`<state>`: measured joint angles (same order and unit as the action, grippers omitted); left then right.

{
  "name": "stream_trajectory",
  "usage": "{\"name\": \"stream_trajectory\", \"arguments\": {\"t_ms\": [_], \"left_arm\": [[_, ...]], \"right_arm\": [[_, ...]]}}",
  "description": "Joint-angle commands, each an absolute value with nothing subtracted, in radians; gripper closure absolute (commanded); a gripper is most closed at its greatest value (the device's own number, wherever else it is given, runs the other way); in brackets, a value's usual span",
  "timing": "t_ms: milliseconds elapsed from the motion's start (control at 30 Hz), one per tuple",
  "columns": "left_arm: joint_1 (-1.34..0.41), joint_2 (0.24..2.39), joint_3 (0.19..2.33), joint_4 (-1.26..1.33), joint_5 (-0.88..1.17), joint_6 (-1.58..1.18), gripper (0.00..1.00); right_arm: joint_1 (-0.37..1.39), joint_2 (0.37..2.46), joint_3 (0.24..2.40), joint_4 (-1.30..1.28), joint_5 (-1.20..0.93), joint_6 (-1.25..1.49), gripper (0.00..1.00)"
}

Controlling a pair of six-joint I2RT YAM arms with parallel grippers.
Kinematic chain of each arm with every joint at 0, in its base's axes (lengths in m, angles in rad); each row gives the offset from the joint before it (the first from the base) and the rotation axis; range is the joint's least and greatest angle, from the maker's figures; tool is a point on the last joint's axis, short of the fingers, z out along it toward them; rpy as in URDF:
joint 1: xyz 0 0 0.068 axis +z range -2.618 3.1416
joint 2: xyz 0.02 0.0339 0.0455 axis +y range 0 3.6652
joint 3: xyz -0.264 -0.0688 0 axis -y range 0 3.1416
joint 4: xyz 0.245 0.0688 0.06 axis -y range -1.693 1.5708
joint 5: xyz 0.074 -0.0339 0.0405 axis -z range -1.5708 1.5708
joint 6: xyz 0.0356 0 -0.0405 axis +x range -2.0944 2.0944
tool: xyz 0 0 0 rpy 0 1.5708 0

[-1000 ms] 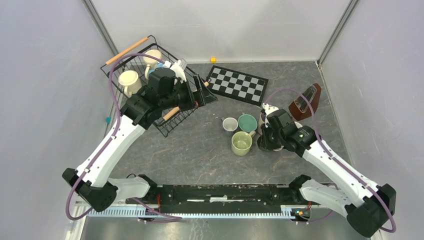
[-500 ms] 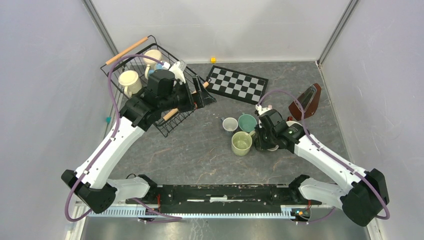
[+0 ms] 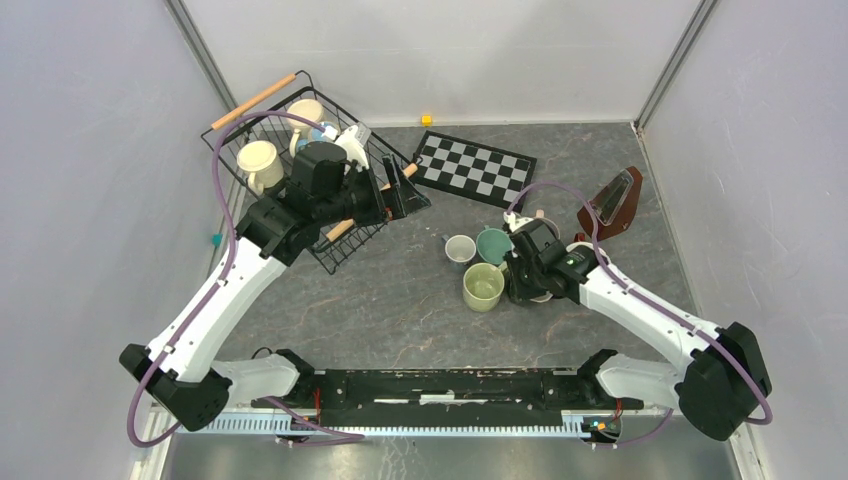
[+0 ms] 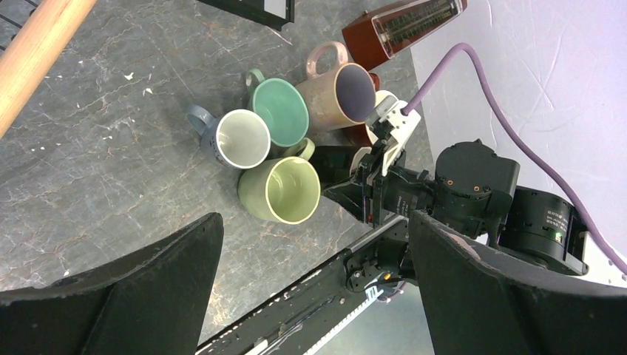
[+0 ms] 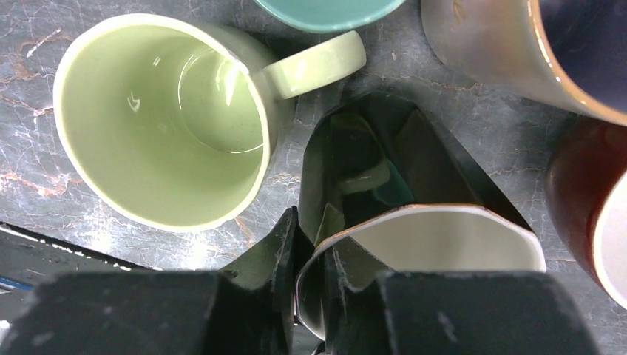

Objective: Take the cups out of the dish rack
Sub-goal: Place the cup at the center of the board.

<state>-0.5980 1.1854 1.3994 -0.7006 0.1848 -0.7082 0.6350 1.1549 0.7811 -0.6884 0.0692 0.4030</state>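
The top camera looks steeply down on the whole table (image 3: pixel 400 300), near edge at the bottom. The left wrist camera sees the light green cup (image 4: pixel 285 191) from afar — the right wrist camera from close above.

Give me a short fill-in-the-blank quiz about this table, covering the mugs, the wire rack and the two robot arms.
1. The right gripper pinches the rim of a mug that is black outside and ____ inside.
2. The jaws of the left gripper stand ____.
3. Two cream mugs sit inside the ____.
4. The flat board near the back wall has a ____ pattern.
Missing words: white; open; dish rack; checkered.
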Motion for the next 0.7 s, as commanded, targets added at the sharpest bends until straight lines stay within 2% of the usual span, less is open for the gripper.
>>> {"name": "stream_trajectory", "arguments": {"t_ms": [0, 200, 667], "left_arm": [[-0.605, 1.155, 1.388, -0.662, 0.176, -0.65, 0.0], [-0.605, 1.15, 1.382, -0.663, 0.18, -0.643, 0.0], [-0.606, 1.155, 1.384, -0.664, 0.191, -0.645, 0.0]], "right_arm": [[0.644, 1.159, 0.816, -0.641, 0.108, 0.4, 0.76], [0.648, 1.164, 0.847, -0.651, 0.12, 0.402, 0.6], [0.661, 1.104, 0.932, -0.718, 0.157, 0.402, 0.4]]}}
